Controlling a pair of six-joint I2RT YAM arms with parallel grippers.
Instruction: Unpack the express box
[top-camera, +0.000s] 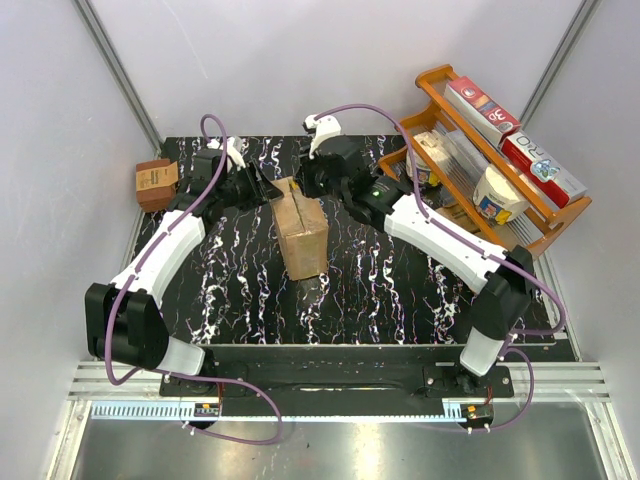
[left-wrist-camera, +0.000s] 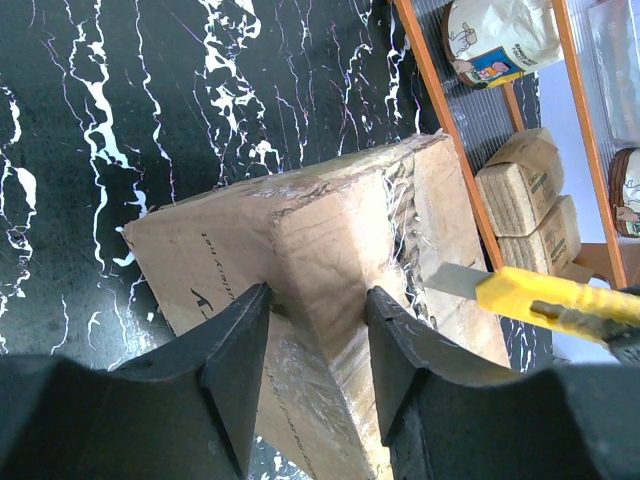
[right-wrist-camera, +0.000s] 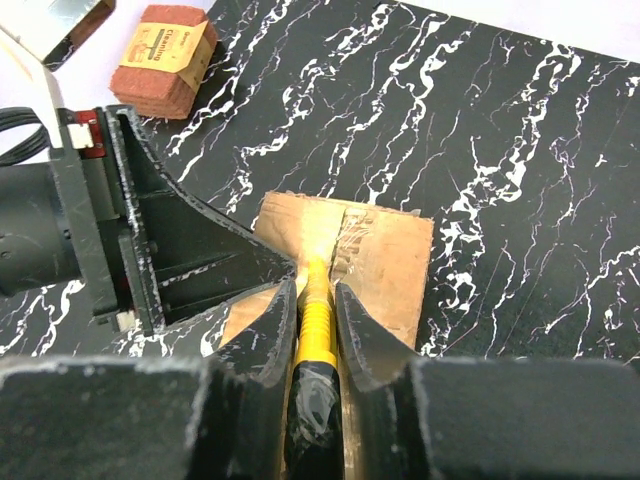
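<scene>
The express box (top-camera: 300, 235) stands on the desk (top-camera: 400, 290), directly between and below the two claws. The left claw (left-wrist-camera: 318, 340) is still part open around it: its two black fingers (left-wrist-camera: 240, 350) are on either side of a cardboard edge at the box's top. The right claw (right-wrist-camera: 315, 320) is clamped around a yellow utility knife (left-wrist-camera: 560, 300). The blade reaches out ahead of that claw to the taped seam (left-wrist-camera: 400, 215) running across the top of the box.

The carton is plain corrugated board and looks light, and it stands taller than it is wide, so a sideways push from the blade could probably tip or slide it on the smooth desk. The board should be stiff along its folds and corners but soft in the open panels, which already look creased. The glossy tape would probably be slick under the pads. The edge where the left claw sits looks like the soundest hold (a box edge, though covered with glossy tape). It is also just beside the cut, close enough to brace against the knife. The box's contents are hidden, so the cut seems best kept shallow.
</scene>
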